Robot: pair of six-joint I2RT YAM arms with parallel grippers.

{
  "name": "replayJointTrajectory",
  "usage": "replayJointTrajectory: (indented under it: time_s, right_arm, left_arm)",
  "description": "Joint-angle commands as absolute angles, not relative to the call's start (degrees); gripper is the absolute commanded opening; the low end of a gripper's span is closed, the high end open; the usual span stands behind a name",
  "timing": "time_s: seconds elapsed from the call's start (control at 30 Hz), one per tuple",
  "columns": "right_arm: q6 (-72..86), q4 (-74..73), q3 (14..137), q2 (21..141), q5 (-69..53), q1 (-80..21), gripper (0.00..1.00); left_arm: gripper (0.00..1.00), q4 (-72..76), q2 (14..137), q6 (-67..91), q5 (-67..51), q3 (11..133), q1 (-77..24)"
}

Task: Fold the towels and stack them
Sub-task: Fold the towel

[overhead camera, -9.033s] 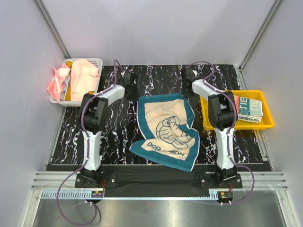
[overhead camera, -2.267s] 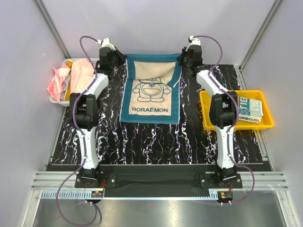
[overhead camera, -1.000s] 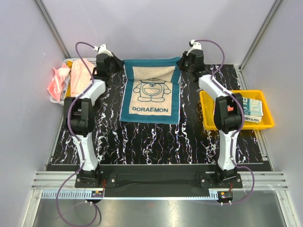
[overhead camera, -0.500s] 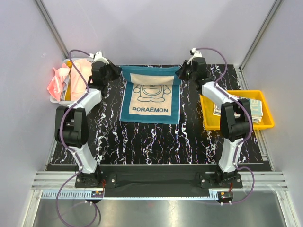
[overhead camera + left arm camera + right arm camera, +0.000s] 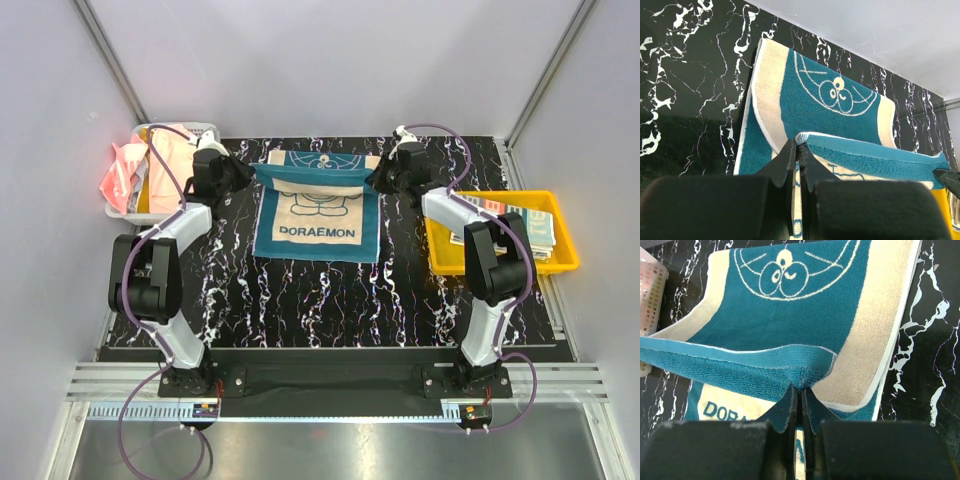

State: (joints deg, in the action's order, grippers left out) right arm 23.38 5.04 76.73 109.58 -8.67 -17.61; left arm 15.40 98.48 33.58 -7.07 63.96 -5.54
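Observation:
A teal-and-cream towel (image 5: 316,215) with a cartoon print lies in the middle of the black marbled table, its far edge lifted and curling over toward me. My left gripper (image 5: 247,170) is shut on the far left corner of that towel (image 5: 850,95). My right gripper (image 5: 376,176) is shut on the far right corner, and the right wrist view shows the teal towel hem (image 5: 805,375) pinched between its jaws. The near half with the lettering stays flat. More towels (image 5: 165,160), peach and pink, fill the basket at the back left.
A white mesh basket (image 5: 200,130) stands at the back left corner. A yellow tray (image 5: 500,263) at the right holds a folded patterned cloth (image 5: 525,228). Grey walls close in the table at the back and sides.
Both grippers have come down and toward me with the towel's far edge, so the raised half now folds over the flat half. Both arms bend lower.

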Motion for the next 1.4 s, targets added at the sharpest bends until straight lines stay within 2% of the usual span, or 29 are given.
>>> replayJointTrajectory:
  time_s: [0.0, 0.57, 0.73, 0.77, 0.97, 1.1, 1.23, 1.37]
  right_arm:
    - [23.12, 6.24, 76.20, 104.94, -7.47, -18.10, 0.00]
    - [22.50, 5.36, 69.79, 99.23, -7.56, -20.12, 0.00]
    - [23.72, 6.76, 66.36, 99.05, -7.47, -20.65, 0.00]
    - [23.90, 7.64, 65.66, 99.05, -7.73, -20.65, 0.04]
    - [25.93, 11.06, 60.48, 99.84, -9.67, -20.74, 0.09]
    - [27.86, 13.88, 55.56, 99.58, -11.25, -21.09, 0.15]
    - [29.17, 13.89, 52.92, 99.23, -12.04, -21.71, 0.25]
    - [29.44, 12.84, 50.02, 96.42, -10.47, -22.32, 0.38]
  left_arm:
    - [0.03, 16.53, 94.31, 35.15, -4.04, 63.81, -4.66]
    - [0.02, 8.79, 89.91, 35.42, -2.64, 61.52, -4.75]
    - [0.05, 9.75, 89.47, 35.68, -3.25, 57.94, -5.01]
    - [0.06, 10.63, 89.39, 35.77, -3.43, 57.05, -5.27]
    - [0.16, 17.74, 89.12, 38.05, -4.66, 47.21, -5.97]
    - [0.17, 22.06, 89.65, 39.72, -5.27, 42.02, -6.42]
    - [0.20, 24.16, 90.26, 40.17, -6.94, 39.03, -6.76]
    - [0.29, 24.61, 89.39, 39.99, -8.61, 38.06, -7.38]
